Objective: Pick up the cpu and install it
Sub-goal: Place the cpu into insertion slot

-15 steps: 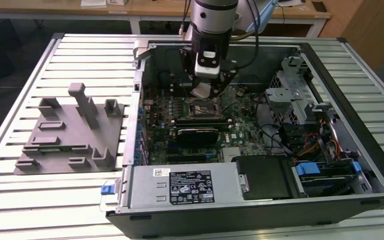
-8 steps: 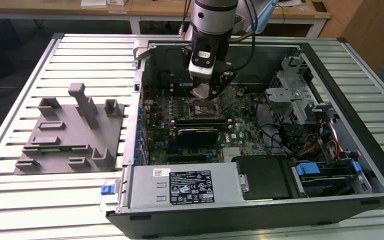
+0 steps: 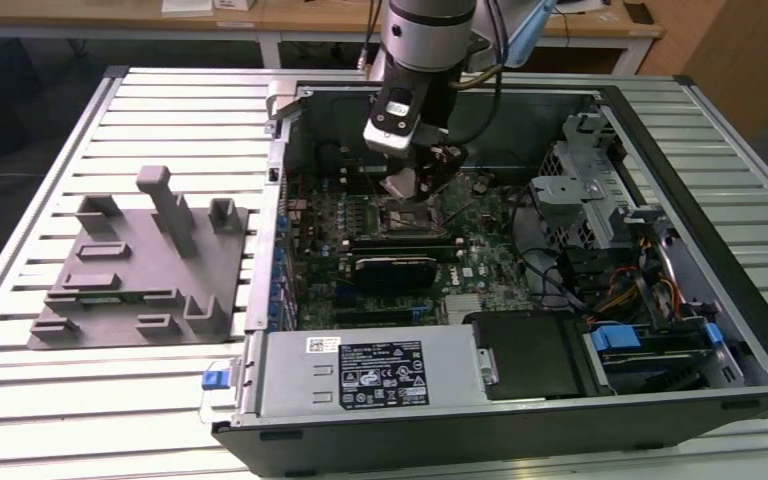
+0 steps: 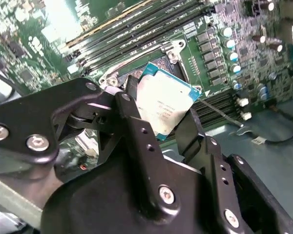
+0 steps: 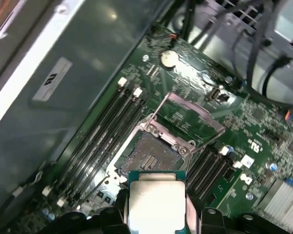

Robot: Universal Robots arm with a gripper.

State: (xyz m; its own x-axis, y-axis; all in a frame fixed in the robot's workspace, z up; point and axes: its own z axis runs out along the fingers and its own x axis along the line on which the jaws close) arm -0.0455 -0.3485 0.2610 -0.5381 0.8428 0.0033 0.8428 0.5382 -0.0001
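Pinching cpu (image 4: 167, 103) by two opposite edges between the two black fingers (image 4: 136, 124) of gripper (image 3: 427, 178). Holding it in the air, tilted against the board in second wrist view, not seated. In first wrist view, same cpu (image 5: 157, 207) with silvery plate facing camera and greenish rim along far edge.

Just beyond cpu, over open socket (image 5: 149, 155) with contact field exposed. Behind socket, load plate (image 5: 193, 116) swung up on its hinge. On either side of socket, long dark memory slots (image 5: 110, 129).

Further out, on green motherboard (image 3: 418, 235), inside open case (image 3: 718, 300) lying on its side. Reaching down into case from above, by grey arm (image 3: 427, 30). Under case, on slatted metal table (image 3: 37, 150). Beside case on exterior view's left, on same table, grey fixture plate (image 3: 131, 270) with upright posts.
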